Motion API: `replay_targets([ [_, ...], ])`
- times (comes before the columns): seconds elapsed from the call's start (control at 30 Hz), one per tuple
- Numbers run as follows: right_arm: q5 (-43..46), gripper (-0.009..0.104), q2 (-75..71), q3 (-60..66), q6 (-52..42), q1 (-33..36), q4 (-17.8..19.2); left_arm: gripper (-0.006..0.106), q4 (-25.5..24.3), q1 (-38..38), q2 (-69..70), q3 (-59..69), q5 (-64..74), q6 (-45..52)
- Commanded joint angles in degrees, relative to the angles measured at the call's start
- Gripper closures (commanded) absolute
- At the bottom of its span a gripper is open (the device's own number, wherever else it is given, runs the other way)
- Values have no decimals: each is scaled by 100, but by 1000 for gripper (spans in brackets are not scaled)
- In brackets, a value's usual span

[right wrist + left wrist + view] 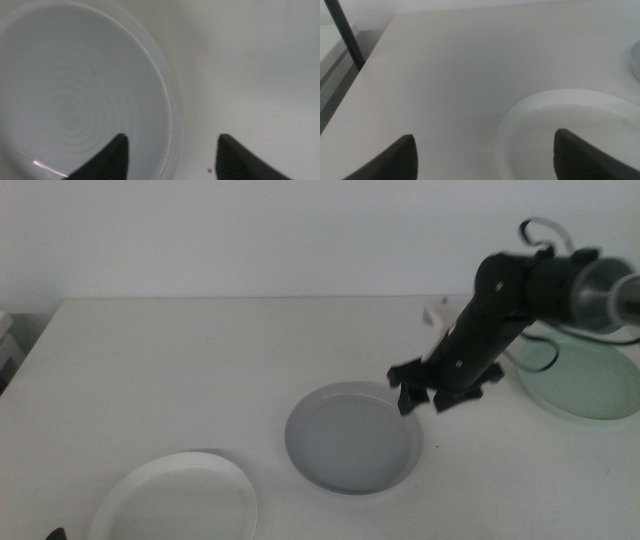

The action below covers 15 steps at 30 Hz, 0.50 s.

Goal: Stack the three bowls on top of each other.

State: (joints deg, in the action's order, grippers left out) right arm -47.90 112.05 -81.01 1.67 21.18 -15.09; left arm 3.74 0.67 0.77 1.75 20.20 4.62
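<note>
So nothing is stacked yet: all three bowls lie apart on the white table [180, 360]. Nearest, at the front left, sits the white bowl [175, 498], and the left gripper [485, 152] waits well above the table, off its near-left side, jaws spread wide and holding nothing. Further in, at the middle, lies the grey bowl [352, 436]; the right gripper [428, 395] hovers at its far right rim, open and empty, one jaw over the bowl's inside and the other over bare table outside, moving away from that rim. Farthest, at the right edge, rests the mint green bowl [590, 380], partly hidden behind the right arm. Both lifts remain, I'd say; nothing blocks the way.
</note>
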Motion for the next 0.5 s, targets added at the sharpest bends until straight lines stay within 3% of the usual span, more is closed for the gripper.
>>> replay_targets([
  [0.0, 87, 42, -740, -186, -26, -120, 105, 7, 46, -2, 69, -24, -408, -89],
  [0.2, -55, 41, -1591, -186, -32, -808, 258, 7, 46, -2, 69, -24, -408, -89],
  [0.47, -340, 41, -1873, -193, -419, -2644, 256, 7, 46, -2, 69, -24, -408, -89],
])
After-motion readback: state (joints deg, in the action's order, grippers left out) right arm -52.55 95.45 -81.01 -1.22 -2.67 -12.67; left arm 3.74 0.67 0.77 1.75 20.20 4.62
